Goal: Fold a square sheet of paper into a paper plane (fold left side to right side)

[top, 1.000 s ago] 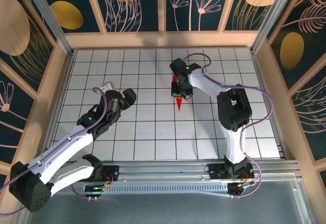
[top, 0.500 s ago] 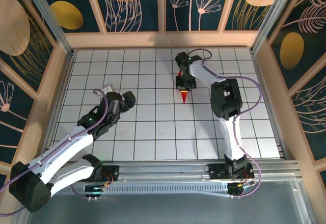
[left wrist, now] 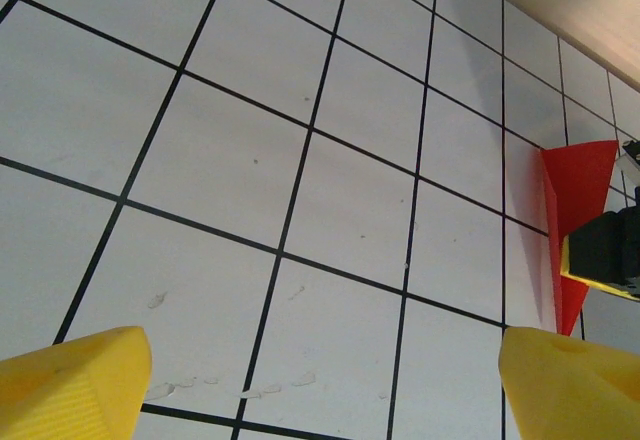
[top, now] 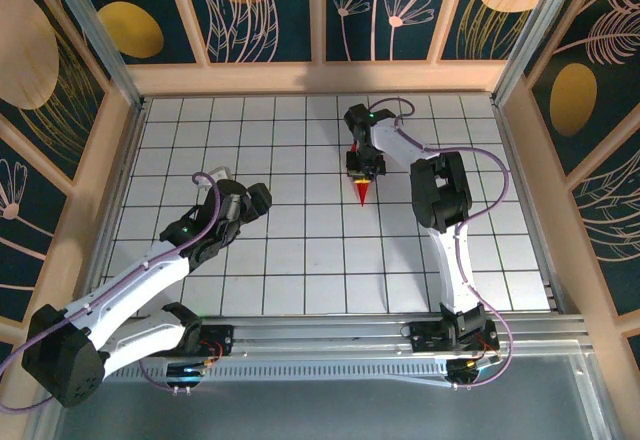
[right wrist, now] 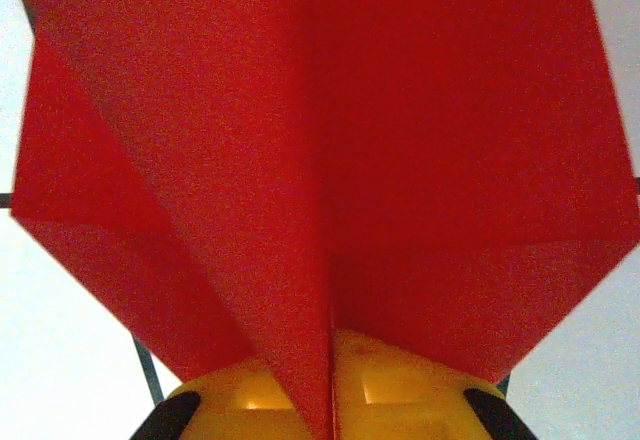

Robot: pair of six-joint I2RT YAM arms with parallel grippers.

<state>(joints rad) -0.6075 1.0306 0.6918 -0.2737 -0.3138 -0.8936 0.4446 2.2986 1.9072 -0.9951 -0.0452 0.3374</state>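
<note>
Your right gripper [top: 364,164] pinches paper plane [top: 360,193] near the middle of its length; plane's long axis runs straight out from it. Left gripper [top: 257,200] spread wide, well left of plane.

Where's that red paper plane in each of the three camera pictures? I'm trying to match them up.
Top external: paper plane just right of centre, tip pointing toward the arm bases, under the right end effector.
Left wrist: at the right edge, mid-height.
Right wrist: close up, across most of the picture.
Shared landmark: the white tile grid with black lines.
</note>
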